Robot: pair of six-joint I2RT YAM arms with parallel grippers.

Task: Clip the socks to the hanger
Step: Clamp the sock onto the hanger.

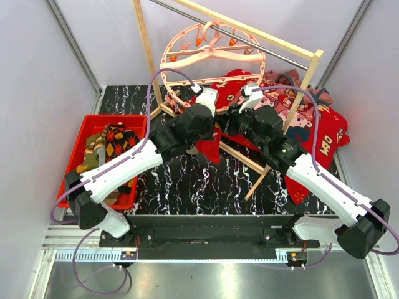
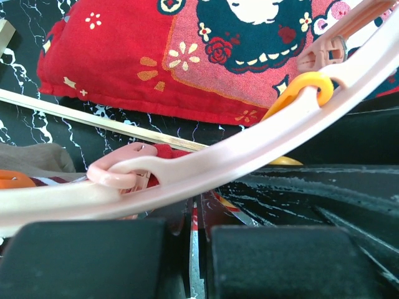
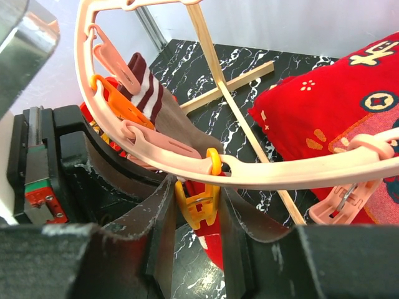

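Observation:
The salmon-pink ring hanger (image 1: 212,56) hangs from the rail at the back. Both grippers meet under its near rim. In the right wrist view my right gripper (image 3: 198,205) is shut on a yellow clip (image 3: 199,199) on the ring (image 3: 299,168), with a red sock (image 3: 215,243) hanging in it. My left gripper (image 2: 198,233) is shut on the edge of the red sock (image 2: 197,215) just below the ring (image 2: 237,156). A taupe sock (image 3: 184,128) with a striped cuff hangs from nearby clips. More socks (image 1: 109,146) lie in the red bin.
The red bin (image 1: 93,124) sits at the left. A big red cartoon-printed cloth (image 1: 312,124) lies at the right behind the wooden rack frame (image 1: 146,50), whose floor bar (image 1: 240,159) crosses the black marble table. Pink and orange clips (image 3: 118,103) dangle close to my fingers.

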